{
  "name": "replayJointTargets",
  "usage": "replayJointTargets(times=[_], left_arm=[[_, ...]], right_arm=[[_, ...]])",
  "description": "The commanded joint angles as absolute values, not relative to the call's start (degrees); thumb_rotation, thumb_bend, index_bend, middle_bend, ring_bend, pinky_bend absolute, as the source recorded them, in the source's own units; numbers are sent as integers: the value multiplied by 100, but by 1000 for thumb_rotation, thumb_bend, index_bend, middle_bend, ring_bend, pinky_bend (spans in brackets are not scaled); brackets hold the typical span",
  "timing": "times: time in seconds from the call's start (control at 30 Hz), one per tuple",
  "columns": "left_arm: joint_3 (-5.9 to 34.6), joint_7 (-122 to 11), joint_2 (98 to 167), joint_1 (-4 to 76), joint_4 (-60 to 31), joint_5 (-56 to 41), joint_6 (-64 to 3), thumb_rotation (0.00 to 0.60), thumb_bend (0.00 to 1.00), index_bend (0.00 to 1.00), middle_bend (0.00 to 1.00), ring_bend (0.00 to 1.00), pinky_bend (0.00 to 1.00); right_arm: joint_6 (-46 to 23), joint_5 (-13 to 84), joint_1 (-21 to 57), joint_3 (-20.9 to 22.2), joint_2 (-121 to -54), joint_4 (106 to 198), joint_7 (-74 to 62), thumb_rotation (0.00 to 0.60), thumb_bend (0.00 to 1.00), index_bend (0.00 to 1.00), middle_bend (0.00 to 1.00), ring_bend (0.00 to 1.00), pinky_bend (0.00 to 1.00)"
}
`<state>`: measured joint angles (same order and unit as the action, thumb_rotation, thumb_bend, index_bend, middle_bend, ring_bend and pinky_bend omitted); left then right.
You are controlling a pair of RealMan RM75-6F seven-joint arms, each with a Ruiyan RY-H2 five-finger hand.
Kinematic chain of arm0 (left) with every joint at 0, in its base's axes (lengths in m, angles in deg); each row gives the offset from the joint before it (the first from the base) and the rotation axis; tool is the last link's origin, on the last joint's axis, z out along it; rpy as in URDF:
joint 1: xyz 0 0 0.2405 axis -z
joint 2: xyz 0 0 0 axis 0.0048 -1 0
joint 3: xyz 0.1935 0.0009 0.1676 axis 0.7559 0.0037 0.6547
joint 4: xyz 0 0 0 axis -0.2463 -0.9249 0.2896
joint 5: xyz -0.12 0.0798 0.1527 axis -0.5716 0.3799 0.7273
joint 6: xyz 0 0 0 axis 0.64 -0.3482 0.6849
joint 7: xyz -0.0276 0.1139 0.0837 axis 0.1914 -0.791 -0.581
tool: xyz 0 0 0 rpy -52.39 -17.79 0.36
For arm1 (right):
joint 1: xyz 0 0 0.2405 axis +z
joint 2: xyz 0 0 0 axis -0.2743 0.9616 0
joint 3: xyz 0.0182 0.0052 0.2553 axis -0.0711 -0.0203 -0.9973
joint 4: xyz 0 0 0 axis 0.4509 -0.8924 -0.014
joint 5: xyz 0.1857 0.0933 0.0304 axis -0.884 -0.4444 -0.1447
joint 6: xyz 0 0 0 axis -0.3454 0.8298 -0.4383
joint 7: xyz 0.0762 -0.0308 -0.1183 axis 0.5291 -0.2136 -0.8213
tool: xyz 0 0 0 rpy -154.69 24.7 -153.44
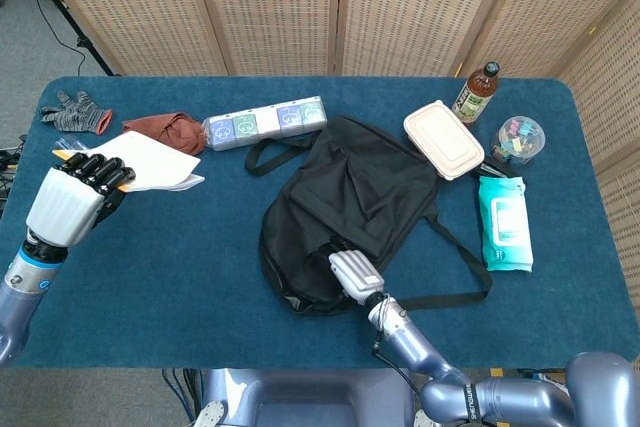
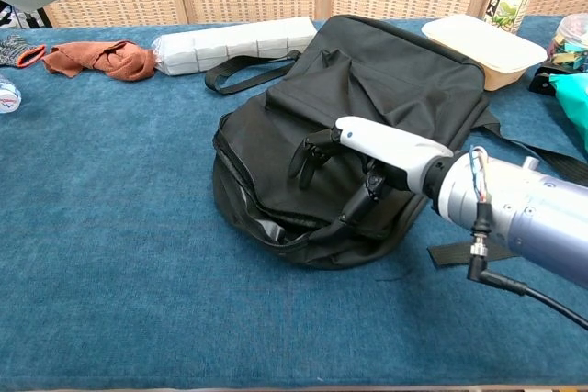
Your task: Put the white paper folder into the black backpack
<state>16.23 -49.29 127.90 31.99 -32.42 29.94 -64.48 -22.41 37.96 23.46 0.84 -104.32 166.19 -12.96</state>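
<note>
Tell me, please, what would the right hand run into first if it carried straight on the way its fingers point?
Probably the backpack itself: the right hand already lies on its black fabric, fingers aimed across the top flap. How firmly it grips is unclear.

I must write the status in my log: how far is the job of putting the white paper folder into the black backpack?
Done: the left hand holds the white paper folder lifted, far left of the black backpack. In hand: the right hand grips the flap by the backpack's near opening, which gapes slightly. Left: carry the folder over and slide it inside; nothing is in the backpack yet.
</note>
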Motion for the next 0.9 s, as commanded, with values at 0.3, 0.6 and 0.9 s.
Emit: replayJointTargets(times=[0.3, 0.6, 0.9], left_arm=[[1627, -4876, 12818, 3188, -3322, 2984, -6444, 600, 495, 748, 614, 559, 660], [1642, -4873, 12839, 3182, -3318, 3013, -6470, 600, 493, 748, 614, 559, 660], [1659, -4851, 12912, 3206, -3337, 3126, -6599, 600, 493, 748, 614, 559, 660]], right_arm=[[-2110, 3751, 2306, 17, -10329, 16740, -1362, 600, 515, 519, 567, 432, 395], [-1934, 3883, 2230, 42, -10227, 16793, -1397, 600, 541, 566, 605, 465, 464], [-1710, 4066, 2131, -84, -10100, 16847, -1132, 600, 542, 570, 623, 474, 524]])
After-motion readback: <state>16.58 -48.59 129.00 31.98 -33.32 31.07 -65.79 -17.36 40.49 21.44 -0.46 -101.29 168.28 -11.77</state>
